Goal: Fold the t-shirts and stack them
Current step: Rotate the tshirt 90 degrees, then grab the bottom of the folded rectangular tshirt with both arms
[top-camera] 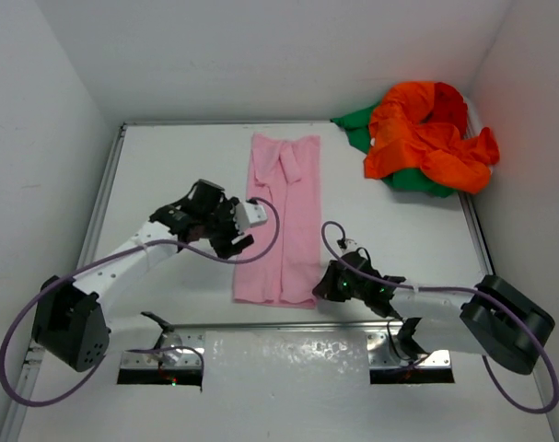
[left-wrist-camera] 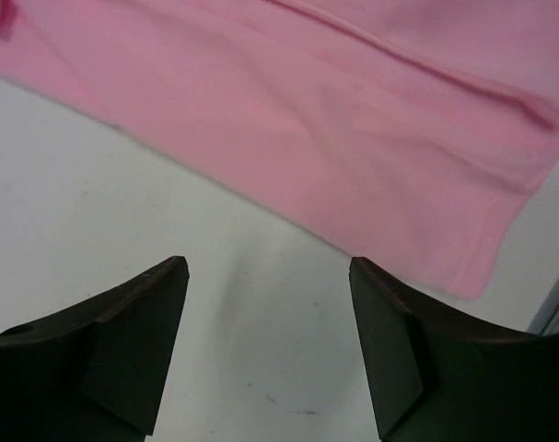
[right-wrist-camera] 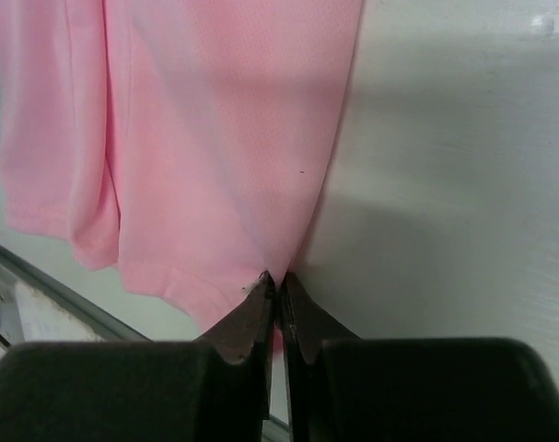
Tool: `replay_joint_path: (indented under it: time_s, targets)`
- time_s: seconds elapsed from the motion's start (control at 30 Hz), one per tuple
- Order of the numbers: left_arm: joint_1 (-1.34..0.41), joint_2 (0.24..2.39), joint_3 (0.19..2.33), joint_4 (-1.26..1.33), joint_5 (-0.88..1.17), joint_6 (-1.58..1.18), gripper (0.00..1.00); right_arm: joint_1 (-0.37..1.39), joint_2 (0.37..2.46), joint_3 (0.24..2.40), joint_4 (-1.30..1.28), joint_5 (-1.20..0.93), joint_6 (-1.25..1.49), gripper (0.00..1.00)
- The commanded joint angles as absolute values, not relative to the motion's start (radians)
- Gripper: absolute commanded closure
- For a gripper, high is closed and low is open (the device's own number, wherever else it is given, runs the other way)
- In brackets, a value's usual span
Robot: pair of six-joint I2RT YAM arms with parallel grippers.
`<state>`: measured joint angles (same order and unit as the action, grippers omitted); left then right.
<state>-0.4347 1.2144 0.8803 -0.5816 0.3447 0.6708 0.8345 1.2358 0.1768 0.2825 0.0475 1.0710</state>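
Note:
A pink t-shirt [top-camera: 284, 221] lies in a long narrow strip down the middle of the table, its sleeves folded inward. My right gripper [top-camera: 323, 285] is at its near right corner. In the right wrist view the right gripper [right-wrist-camera: 278, 281] is shut on the edge of the pink t-shirt [right-wrist-camera: 215, 138], pinching the cloth. My left gripper [top-camera: 235, 227] hovers beside the strip's left edge. It is open [left-wrist-camera: 268, 267] over bare table, with the pink t-shirt [left-wrist-camera: 353, 120] just beyond the fingertips. An orange t-shirt [top-camera: 426, 138], a red one [top-camera: 449, 101] and a green one [top-camera: 357, 122] lie bunched at the far right corner.
White walls close in the table on the left, back and right. A metal rail [top-camera: 104, 198] borders the left side, and another runs along the near edge. A white textured panel [top-camera: 288, 364] sits between the arm bases.

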Motion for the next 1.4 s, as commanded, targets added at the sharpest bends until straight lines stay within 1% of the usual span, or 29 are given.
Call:
replay_joint_path:
  time_s: [0.0,0.03,0.1,0.13,0.17,0.2,0.23,0.27,0.37,0.47,0.5,0.6,0.8,0.87,0.9,0.93,1.07,1.13,1.17,1.2,1.27,1.37]
  targets:
    - [-0.55,1.247,0.933,-0.757,0.266,0.874,0.31,0.804,1.235,0.115,-0.107,-0.011,0.871,0.91]
    - [-0.589,1.247,0.936,-0.785,0.258,0.915,0.31,0.798,1.224,0.124,-0.13,-0.037,0.83,0.84]
    - [-0.606,1.214,0.91,-0.813,0.284,1.05,0.3,0.795,1.197,0.146,-0.153,-0.09,0.784,0.68]
    - [-0.623,1.16,0.893,-0.821,0.305,1.128,0.3,0.793,1.186,0.156,-0.173,-0.121,0.749,0.59]
    - [-0.633,1.128,0.84,-0.805,0.327,1.276,0.3,0.793,1.155,0.172,-0.204,-0.133,0.732,0.56]
    - [-0.644,1.096,0.803,-0.78,0.35,1.329,0.3,0.795,1.135,0.179,-0.218,-0.146,0.72,0.54]
    - [-0.679,1.044,0.767,-0.75,0.353,1.372,0.33,0.795,1.114,0.184,-0.231,-0.152,0.707,0.53]
    - [-0.702,1.026,0.699,-0.7,0.356,1.435,0.35,0.795,1.067,0.199,-0.25,-0.156,0.706,0.52]
    - [-0.778,1.018,0.608,-0.629,0.397,1.483,0.38,0.795,1.003,0.248,-0.278,-0.149,0.716,0.48]
    - [-0.834,1.071,0.562,-0.575,0.414,1.489,0.41,0.795,1.015,0.291,-0.281,-0.14,0.735,0.48]
    - [-0.845,1.083,0.551,-0.563,0.42,1.494,0.41,0.795,1.049,0.299,-0.273,-0.147,0.738,0.48]
    - [-0.862,1.111,0.497,-0.517,0.425,1.534,0.41,0.795,1.11,0.31,-0.242,-0.176,0.762,0.5]
    - [-0.867,1.126,0.434,-0.499,0.428,1.597,0.41,0.793,1.146,0.35,-0.19,-0.189,0.758,0.5]
    - [-0.873,1.129,0.422,-0.448,0.422,1.58,0.43,0.793,1.173,0.377,-0.18,-0.19,0.752,0.5]
    - [-0.879,1.135,0.42,-0.428,0.414,1.572,0.45,0.792,1.18,0.385,-0.17,-0.196,0.752,0.5]
    - [-0.879,1.14,0.417,-0.407,0.41,1.568,0.51,0.788,1.189,0.397,-0.157,-0.205,0.761,0.51]
    - [-0.881,1.155,0.411,-0.4,0.402,1.58,0.58,0.781,1.184,0.393,-0.123,-0.221,0.801,0.51]
    - [-0.885,1.155,0.402,-0.39,0.408,1.578,0.71,0.775,1.183,0.384,-0.112,-0.213,0.831,0.51]
    - [-0.887,1.155,0.399,-0.382,0.411,1.574,0.75,0.775,1.184,0.373,-0.097,-0.204,0.842,0.51]
    - [-0.89,1.155,0.396,-0.374,0.413,1.569,0.84,0.775,1.196,0.367,-0.078,-0.203,0.856,0.5]
    - [-0.891,1.155,0.39,-0.35,0.413,1.551,0.85,0.775,1.225,0.368,-0.04,-0.195,0.89,0.51]
    - [-0.893,1.157,0.394,-0.334,0.407,1.534,0.87,0.775,1.296,0.391,-0.049,-0.183,0.91,0.6]
